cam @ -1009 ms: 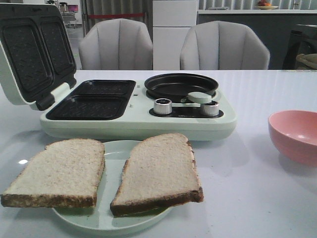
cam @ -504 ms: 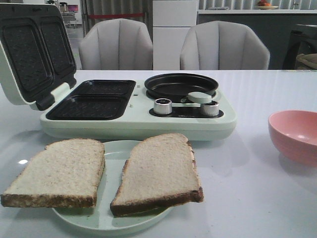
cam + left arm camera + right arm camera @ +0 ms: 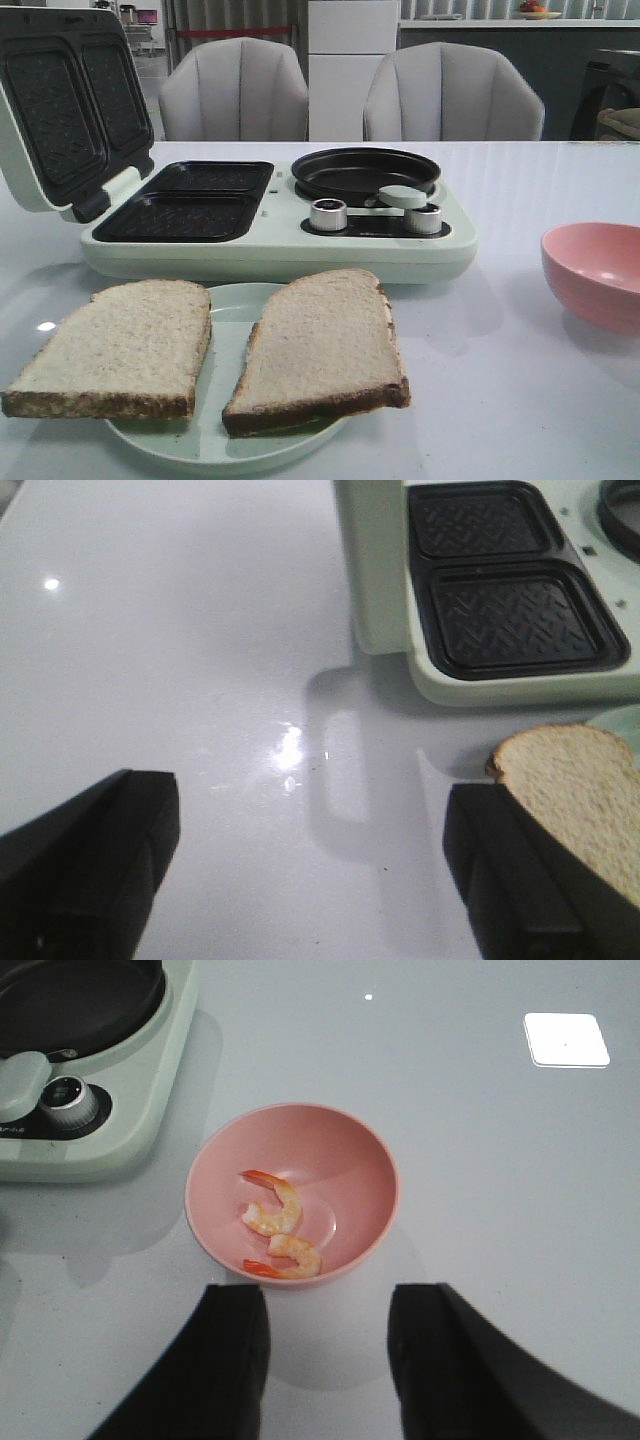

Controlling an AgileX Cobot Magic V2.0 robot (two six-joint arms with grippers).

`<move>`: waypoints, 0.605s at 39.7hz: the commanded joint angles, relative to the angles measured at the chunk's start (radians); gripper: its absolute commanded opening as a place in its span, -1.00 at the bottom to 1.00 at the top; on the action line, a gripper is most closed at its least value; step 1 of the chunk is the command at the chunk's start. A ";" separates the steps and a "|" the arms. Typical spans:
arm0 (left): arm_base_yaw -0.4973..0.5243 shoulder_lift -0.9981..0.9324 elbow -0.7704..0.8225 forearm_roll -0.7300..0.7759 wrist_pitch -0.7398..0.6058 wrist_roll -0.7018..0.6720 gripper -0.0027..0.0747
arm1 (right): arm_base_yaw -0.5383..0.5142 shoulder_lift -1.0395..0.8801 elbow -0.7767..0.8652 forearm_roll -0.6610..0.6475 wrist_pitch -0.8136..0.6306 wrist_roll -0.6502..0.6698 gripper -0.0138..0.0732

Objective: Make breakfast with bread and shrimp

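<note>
Two bread slices (image 3: 220,345) lie flat side by side on a pale green plate (image 3: 225,445) at the table's (image 3: 520,400) near edge, just in front of the breakfast maker (image 3: 280,245); the L slice overhangs the plate rim. The maker's lid (image 3: 65,105) stands open at its L end, w/ two dark grill wells (image 3: 190,200) exposed, a black round pan (image 3: 365,172) on the R half and two silver knobs (image 3: 375,216) in front of the pan. A pink bowl (image 3: 292,1195) sits on the table to the R of the maker, apart from it, holding two curled shrimp (image 3: 278,1222) that lie close together at the bottom. R gripper (image 3: 325,1360) hovers above the bowl's near rim, fingers spread apart, nothing between them. L gripper (image 3: 310,870) is also wide open and empty over bare tabletop, w/ one finger (image 3: 520,880) overlapping a slice's corner in the L wrist view; contact can't be told.
</note>
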 commanded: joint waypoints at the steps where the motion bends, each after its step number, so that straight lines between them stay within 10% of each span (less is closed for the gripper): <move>1: -0.099 0.043 -0.028 -0.020 -0.096 0.121 0.57 | 0.003 0.006 -0.036 0.000 -0.068 -0.005 0.27; 15: -0.604 0.296 0.015 0.250 -0.076 0.202 0.57 | 0.003 0.006 -0.036 0.000 -0.068 -0.005 0.27; 24: -0.804 0.522 0.017 0.730 0.017 -0.236 0.26 | 0.003 0.006 -0.036 0.000 -0.068 -0.005 0.27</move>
